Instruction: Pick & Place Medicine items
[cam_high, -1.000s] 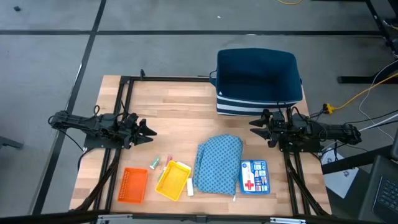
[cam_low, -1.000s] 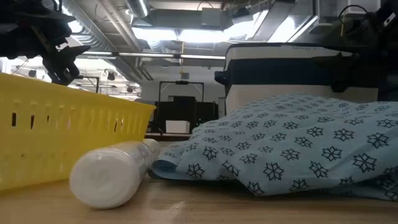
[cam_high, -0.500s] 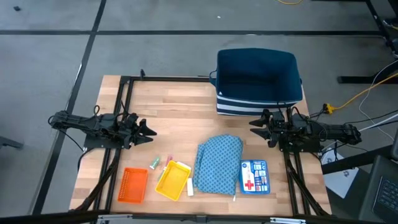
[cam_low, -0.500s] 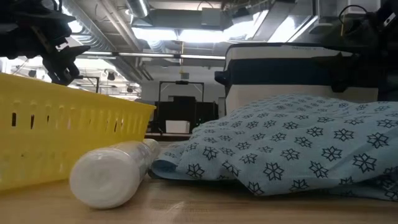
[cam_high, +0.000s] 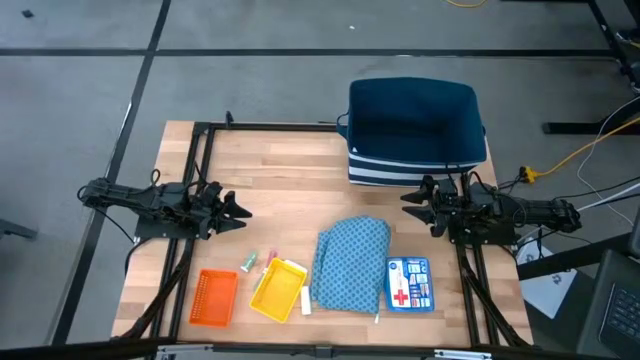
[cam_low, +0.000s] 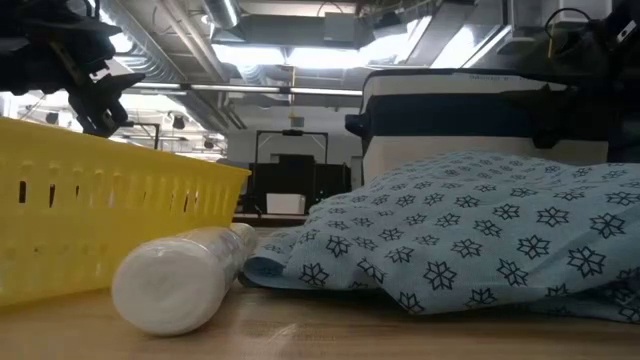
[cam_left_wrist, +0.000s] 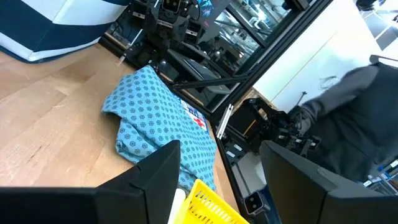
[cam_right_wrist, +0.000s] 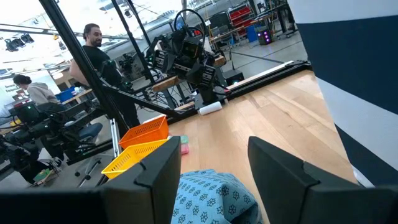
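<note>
- The right gripper (cam_right_wrist: 214, 171) fills the bottom of the frame, its two dark fingers (cam_right_wrist: 158, 174) spread with a gap between them.
- Blue patterned cloth (cam_right_wrist: 214, 196) lies at bottom centre, seen through that gap.
- A yellow basket (cam_right_wrist: 134, 157) and an orange basket (cam_right_wrist: 144, 129) sit at centre left on the wooden table (cam_right_wrist: 273, 118).
- A small pink and green piece (cam_right_wrist: 183, 147) lies just right of the baskets.
- The left arm (cam_right_wrist: 189, 59) stands at upper centre.
- A navy and white bin (cam_right_wrist: 354, 74) fills the right side.
- A person (cam_right_wrist: 93, 53) stands at upper left.
</note>
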